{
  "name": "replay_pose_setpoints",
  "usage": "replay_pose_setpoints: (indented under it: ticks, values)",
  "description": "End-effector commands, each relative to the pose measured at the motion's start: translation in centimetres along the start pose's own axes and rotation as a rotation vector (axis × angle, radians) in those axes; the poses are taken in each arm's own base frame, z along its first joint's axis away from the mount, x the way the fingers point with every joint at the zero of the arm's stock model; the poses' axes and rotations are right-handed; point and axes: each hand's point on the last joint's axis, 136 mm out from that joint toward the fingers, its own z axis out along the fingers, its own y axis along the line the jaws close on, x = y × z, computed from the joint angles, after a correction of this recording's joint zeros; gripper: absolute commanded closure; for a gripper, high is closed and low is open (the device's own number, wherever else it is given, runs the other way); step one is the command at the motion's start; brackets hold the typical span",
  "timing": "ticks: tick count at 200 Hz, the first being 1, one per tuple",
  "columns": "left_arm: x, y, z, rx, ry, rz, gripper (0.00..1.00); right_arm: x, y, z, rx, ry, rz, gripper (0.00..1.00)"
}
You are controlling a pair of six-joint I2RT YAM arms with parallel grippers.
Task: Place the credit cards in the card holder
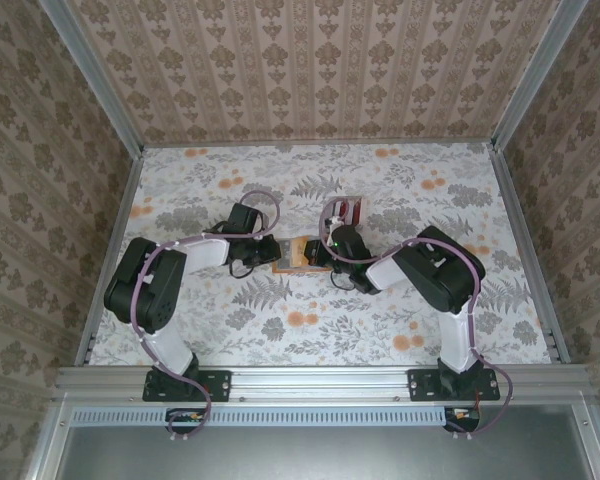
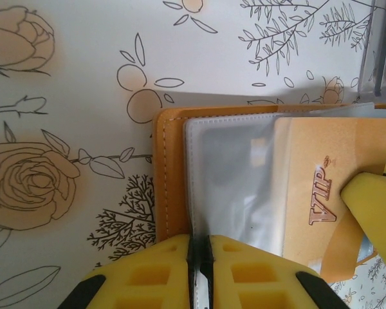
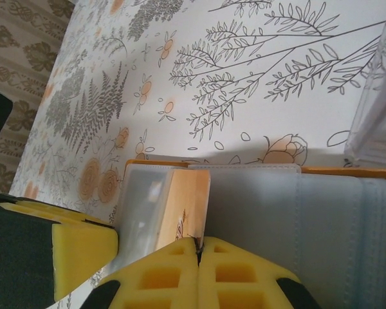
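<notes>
The orange card holder lies open near the middle of the table, a little toward its far edge, with both arms meeting over it. The left gripper comes in from the holder's left end. Its jaws are nearly together, pinching the edge of a clear sleeve that belongs to the holder. The right gripper comes in from the opposite end, jaws closed on the edge of a gold card marked VIP.

In the left wrist view the card overlaps the sleeve's right part, and whether its edge is already inside the pocket cannot be told. The card lies on the right gripper's side, facing the left gripper across the holder. The push would therefore probably run along the holder's length toward the left arm, with the left grip steadying the sleeve. The right arm is the nearer one for that.

The striped credit cards wait just behind the holder, toward the far edge.
</notes>
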Motion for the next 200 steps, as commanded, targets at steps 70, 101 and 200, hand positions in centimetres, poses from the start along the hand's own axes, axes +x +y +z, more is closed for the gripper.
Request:
replay_pose_setpoints:
  ticks: [70, 101, 200]
  values:
    - [5.3, 3.4, 1.7, -0.117, 0.180, -0.052, 0.86, 5.5, -0.8, 1.7, 0.243, 0.151, -0.135, 1.00]
    - [5.2, 3.6, 1.5, -0.130, 0.181, -0.047, 0.86, 3.5, -0.4, -0.2, 0.283, 0.114, -0.189, 0.80]
    - [2.2, 1.0, -1.6, -0.116, 0.121, 0.010, 0.84, -2.2, 1.7, -6.4, 0.260, 0.114, -0.253, 0.62]
